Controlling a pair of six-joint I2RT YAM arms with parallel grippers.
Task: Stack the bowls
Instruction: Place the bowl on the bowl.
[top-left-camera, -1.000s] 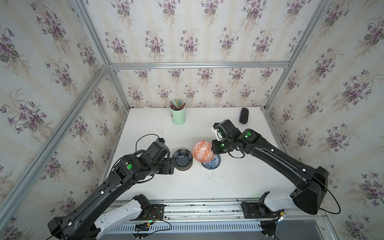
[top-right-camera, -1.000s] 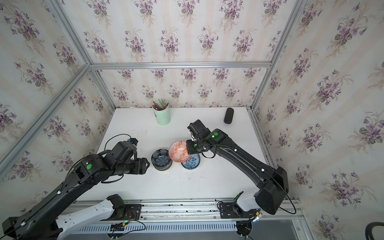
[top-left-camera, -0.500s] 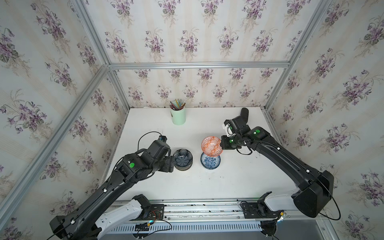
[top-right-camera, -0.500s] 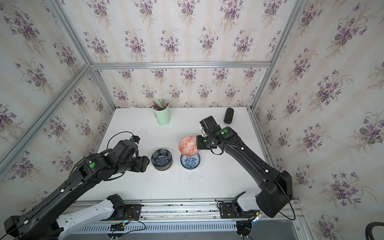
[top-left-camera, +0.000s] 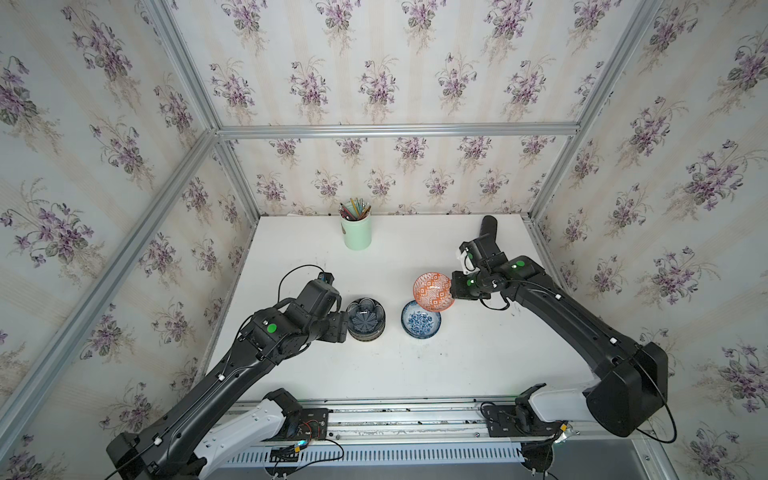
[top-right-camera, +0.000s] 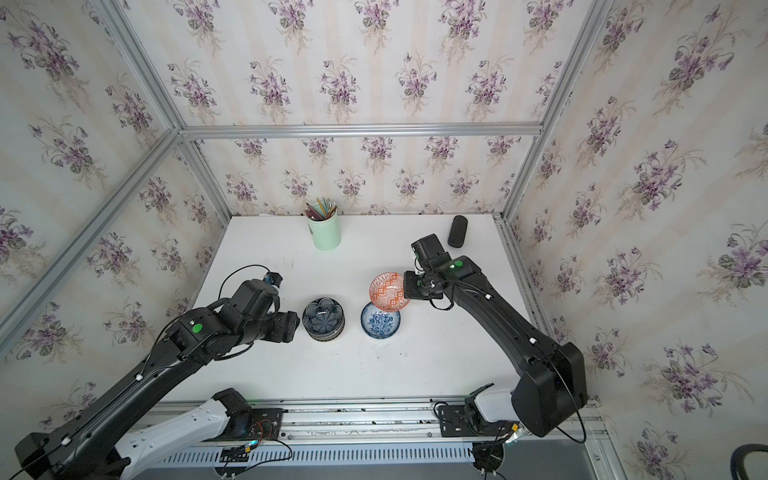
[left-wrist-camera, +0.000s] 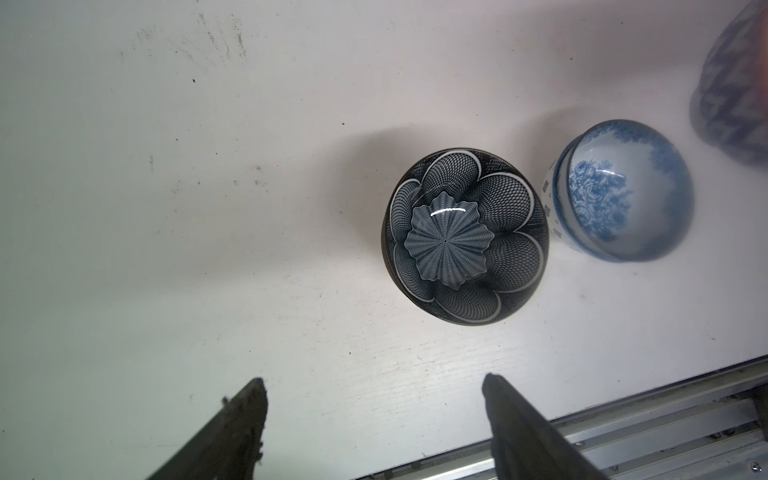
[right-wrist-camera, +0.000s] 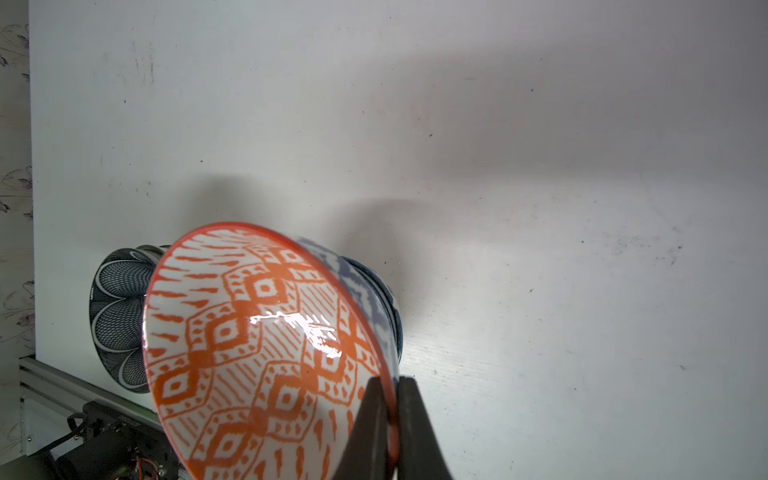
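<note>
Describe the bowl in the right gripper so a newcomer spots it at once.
Start at the middle of the white table. Over the blue-white bowl there, the right gripper pinches the rim of the orange bowl. It alone has orange-and-white diamond patterning and hangs tilted off the table, unlike the dark petal bowl beside it.

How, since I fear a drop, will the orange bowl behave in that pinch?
Probably slippery: the orange bowl shows glossy glare, and the right gripper pinches only its rim. Likely to pivot, since it hangs tilted.

Black fingers (right-wrist-camera: 417, 432) pinch the orange bowl (right-wrist-camera: 257, 353) by its rim.
</note>
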